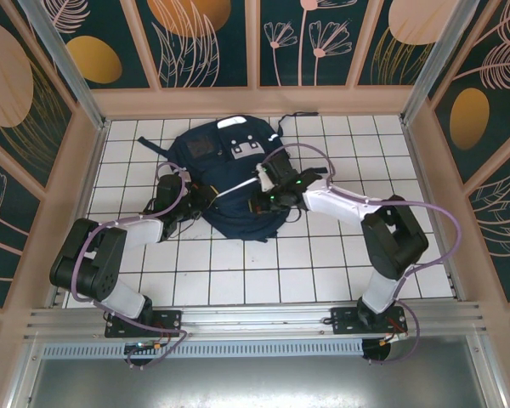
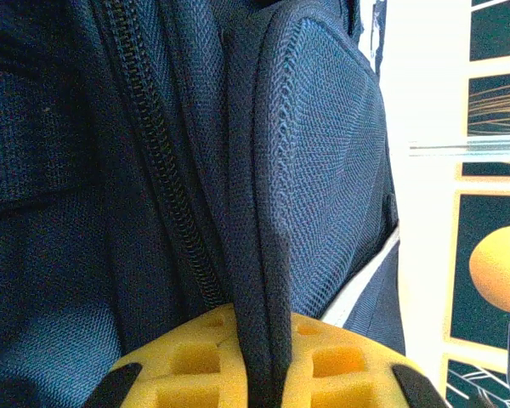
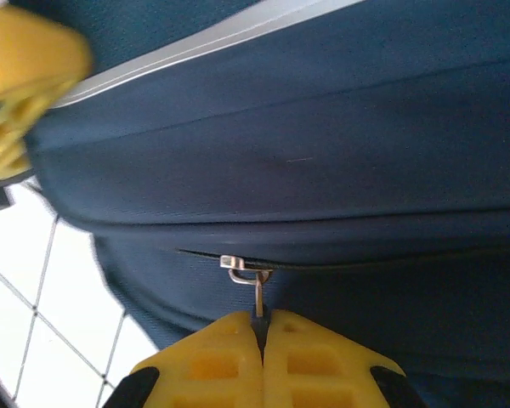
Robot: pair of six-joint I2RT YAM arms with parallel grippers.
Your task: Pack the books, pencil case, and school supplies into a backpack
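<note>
- The backpack (image 1: 225,170) lies at the upper middle of the bench (image 1: 238,285). My left fingers (image 2: 187,365) pinch its seam (image 2: 257,255), and my right fingers (image 3: 212,361) pinch the zip pull (image 3: 257,293).
- An off-line tug could slip the pull free or drag the backpack.

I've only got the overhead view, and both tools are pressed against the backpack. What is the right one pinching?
Observer: The right tool is shut on the metal zipper pull of the backpack. The tab sits between its yellow fingertips.
Operator: And the left tool, is it on a zipper too?
Observer: No. The left tool is shut on a piped fabric seam of the backpack. A zipper runs just beside that seam, and nothing is gripping it.
</note>
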